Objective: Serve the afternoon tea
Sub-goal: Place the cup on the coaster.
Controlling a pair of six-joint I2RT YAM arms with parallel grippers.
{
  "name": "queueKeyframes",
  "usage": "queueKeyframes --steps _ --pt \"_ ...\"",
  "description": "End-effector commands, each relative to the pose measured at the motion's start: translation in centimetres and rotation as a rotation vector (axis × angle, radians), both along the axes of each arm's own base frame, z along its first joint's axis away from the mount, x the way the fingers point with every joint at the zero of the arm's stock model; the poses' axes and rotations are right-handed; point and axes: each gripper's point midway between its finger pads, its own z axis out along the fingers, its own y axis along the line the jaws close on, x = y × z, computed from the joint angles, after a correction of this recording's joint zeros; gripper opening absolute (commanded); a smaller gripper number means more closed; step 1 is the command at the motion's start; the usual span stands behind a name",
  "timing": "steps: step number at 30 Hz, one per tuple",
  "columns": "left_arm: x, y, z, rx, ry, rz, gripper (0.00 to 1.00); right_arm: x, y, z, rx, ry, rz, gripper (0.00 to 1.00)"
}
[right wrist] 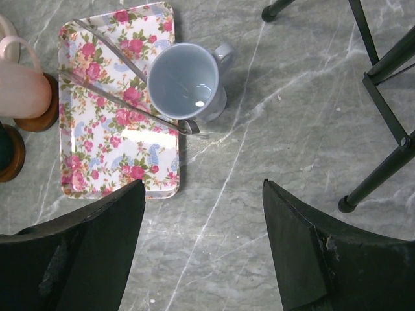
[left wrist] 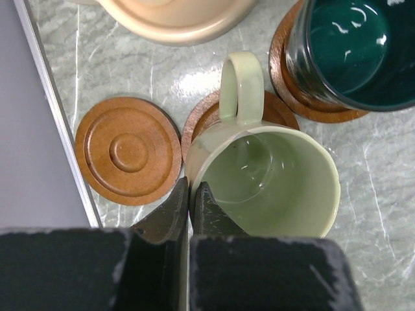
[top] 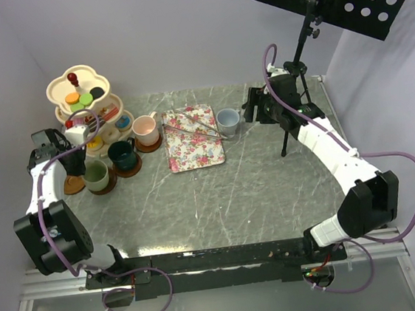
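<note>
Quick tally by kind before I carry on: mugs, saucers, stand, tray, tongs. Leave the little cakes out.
Mugs: 4 - pink mug, dark green mug, light green mug, light blue mug
Saucers: 4 - three under mugs, plus bare saucer
Tiered stand: 1
Floral tray: 1
Tongs: 1
Total: 11

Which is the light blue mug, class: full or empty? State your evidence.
Empty. The right wrist view looks down into the upright light blue mug and shows only its bare, glossy bottom.
</note>
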Motion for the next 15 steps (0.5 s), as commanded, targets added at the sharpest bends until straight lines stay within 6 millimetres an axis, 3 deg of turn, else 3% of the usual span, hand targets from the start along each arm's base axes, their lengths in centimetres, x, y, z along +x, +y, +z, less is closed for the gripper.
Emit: queueKeyframes --steps 1,12,15 --pt "2.3 0.1 1.4 -0.002 -0.099 -0.033 0.01 1.2 -0.1 2.0 0.005 -0.058 -0.001 0.8" --pt "2.5 -0.5 0.3 -0.047 -0.084 -0.029 0.04 1.2 -0.4 1.8 -0.002 -0.056 -0.001 0.8" --pt "2.5 0.3 0.2 -0.026 -0.083 0.012 0.2 1.2 -0.4 1.8 -0.007 -0.056 0.002 0.8"
